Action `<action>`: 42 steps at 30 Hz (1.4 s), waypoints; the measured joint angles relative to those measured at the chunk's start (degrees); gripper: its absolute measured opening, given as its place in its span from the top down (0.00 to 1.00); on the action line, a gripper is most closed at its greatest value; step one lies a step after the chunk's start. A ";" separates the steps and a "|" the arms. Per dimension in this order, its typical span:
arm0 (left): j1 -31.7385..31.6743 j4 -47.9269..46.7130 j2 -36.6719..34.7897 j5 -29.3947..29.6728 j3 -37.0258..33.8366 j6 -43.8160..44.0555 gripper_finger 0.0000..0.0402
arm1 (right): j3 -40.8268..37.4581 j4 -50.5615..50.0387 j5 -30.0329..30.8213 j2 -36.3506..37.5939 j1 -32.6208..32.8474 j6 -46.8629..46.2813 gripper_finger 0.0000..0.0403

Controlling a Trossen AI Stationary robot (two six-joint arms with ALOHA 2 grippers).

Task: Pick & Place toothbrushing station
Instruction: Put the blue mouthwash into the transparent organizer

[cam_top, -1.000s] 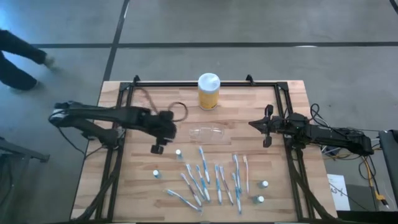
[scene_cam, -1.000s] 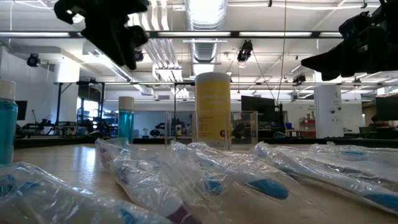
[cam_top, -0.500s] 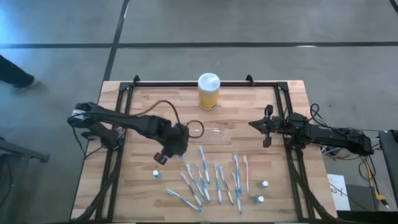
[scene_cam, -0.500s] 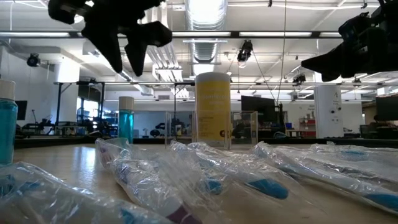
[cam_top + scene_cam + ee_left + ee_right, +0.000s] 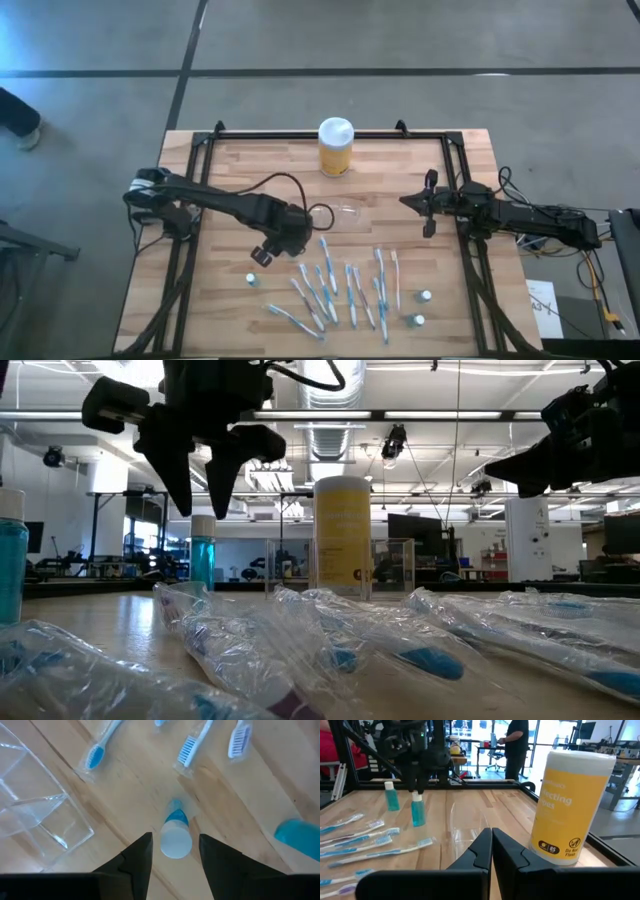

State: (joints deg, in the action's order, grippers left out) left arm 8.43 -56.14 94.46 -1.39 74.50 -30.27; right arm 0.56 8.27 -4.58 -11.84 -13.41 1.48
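My left gripper [image 5: 287, 240] is open and points down over a small blue bottle with a white cap [image 5: 175, 837], which stands upright on the table. Its fingers [image 5: 142, 857] stand on either side of the cap, just above it in the low view [image 5: 202, 510], without touching it. The clear plastic holder [image 5: 340, 213] lies on the table just to the right of it. Several blue-and-white toothbrushes [image 5: 340, 290] lie in wrappers toward the near edge. My right gripper [image 5: 420, 203] is shut and empty, held above the table at the right.
A yellow jar with a white lid [image 5: 335, 147] stands at the far edge. More small capped bottles stand at the near left [image 5: 251, 281] and near right [image 5: 425, 297]. A dark frame [image 5: 200, 150] runs round the table. People stand in the room beyond [image 5: 517, 742].
My left gripper has gone toward the table's right and near edges and come down, from left of the holder to right over the small blue bottle, its fingers now pointing straight down on either side of the cap.
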 joint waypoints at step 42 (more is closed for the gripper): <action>-0.44 -0.49 3.05 -1.64 -0.09 -1.91 0.75 | 0.00 -0.81 0.13 0.02 0.00 0.02 0.98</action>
State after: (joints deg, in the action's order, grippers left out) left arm 7.99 -56.62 97.51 -3.03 74.41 -32.18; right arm 0.56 7.46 -4.45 -11.81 -13.41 1.50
